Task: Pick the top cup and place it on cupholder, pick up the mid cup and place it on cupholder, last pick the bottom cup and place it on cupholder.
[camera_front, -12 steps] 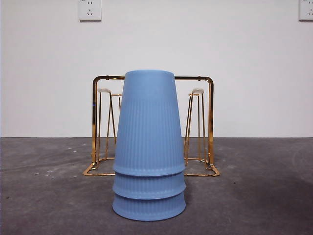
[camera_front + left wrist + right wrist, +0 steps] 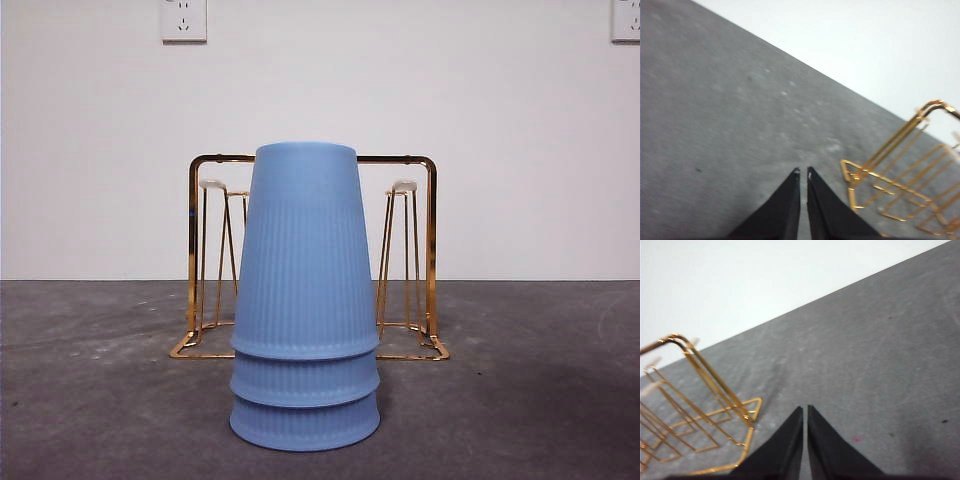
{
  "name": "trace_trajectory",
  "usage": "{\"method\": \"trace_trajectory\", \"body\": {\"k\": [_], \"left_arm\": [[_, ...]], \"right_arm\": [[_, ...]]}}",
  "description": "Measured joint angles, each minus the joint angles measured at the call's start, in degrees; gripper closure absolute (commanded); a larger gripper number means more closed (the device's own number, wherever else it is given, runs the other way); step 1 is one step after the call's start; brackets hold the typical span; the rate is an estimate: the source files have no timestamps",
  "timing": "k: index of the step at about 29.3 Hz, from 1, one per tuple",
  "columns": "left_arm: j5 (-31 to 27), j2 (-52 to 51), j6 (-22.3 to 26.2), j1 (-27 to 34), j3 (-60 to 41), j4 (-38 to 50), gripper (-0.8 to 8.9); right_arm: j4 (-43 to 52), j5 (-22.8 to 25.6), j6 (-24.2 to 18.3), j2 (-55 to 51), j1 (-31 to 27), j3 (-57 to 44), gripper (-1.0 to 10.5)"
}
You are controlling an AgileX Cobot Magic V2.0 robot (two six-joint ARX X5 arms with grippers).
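Nothing is done: all three cups (image 2: 305, 300) sit stacked, the cupholder (image 2: 430, 250) beside each clenched, empty hand, left hand (image 2: 803, 173) and right hand (image 2: 805, 409).

Even, soft light; front view sharp; both wrist views blurred, slightly washed-out

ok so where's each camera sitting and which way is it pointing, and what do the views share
Front view: low at table height, facing level across the table at the stack of three blue cups, the cupholder behind; no arm shows.
Left wrist view: on the left arm, looking down at the table; left gripper shut.
Right wrist view: on the right arm, likewise; right gripper shut.
Shared: all three show the cupholder; the cups appear only in the front view.
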Motion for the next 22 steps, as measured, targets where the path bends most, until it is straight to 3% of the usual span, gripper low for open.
{"method": "trace_trajectory", "body": {"k": [7,13,22], "left_arm": [[2.93,0.94,-2.93,0.0,5.75,-1.05,7.99],[4.92,5.35,-2.73,0.0,13.42,-6.19,7.99],[13.64,19.12,5.97,0.0,26.77,-16.31,7.99]], "right_arm": [[-0.33,-0.15,1.07,0.61,0.0,8.24,9.4],[-2.86,-2.27,-0.02,5.88,0.0,16.63,9.4],[-13.42,-13.88,-8.85,21.16,0.0,31.36,9.4]]}}
